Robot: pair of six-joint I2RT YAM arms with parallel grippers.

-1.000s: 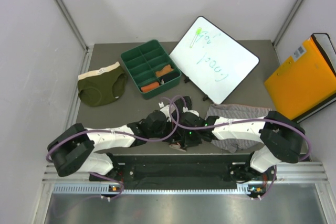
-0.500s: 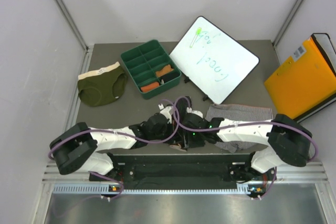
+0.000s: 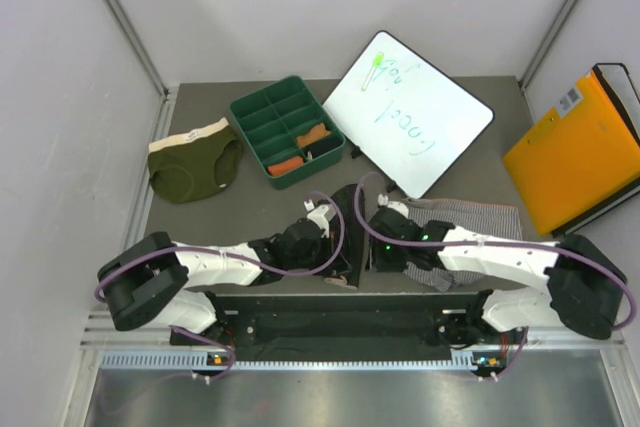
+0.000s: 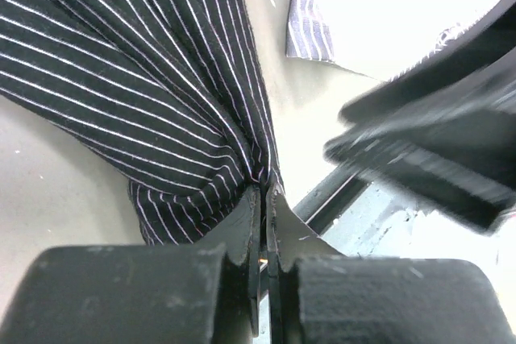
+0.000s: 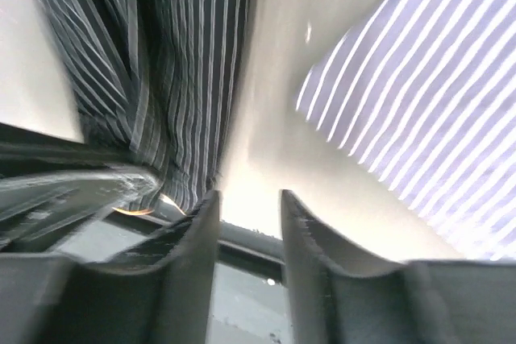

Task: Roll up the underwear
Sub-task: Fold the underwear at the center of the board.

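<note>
**Q:** What are the arms made of?
**A:** The left arm (image 3: 215,262) and right arm (image 3: 500,259) are white tubular links set between bulky black joint housings (image 3: 135,287).

**Q:** What about cabling, lights and fingers?
**A:** A purple cable (image 3: 330,217) loops along each arm. A green light (image 3: 388,244) glows near the right arm's wrist. The left gripper (image 4: 264,191) and right gripper (image 5: 250,203) have matte black moulded fingers with a grainy surface texture.

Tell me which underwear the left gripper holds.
The black pinstriped pair, clamped in the left gripper; the olive pair and the pale striped pair lie ungripped.
</note>
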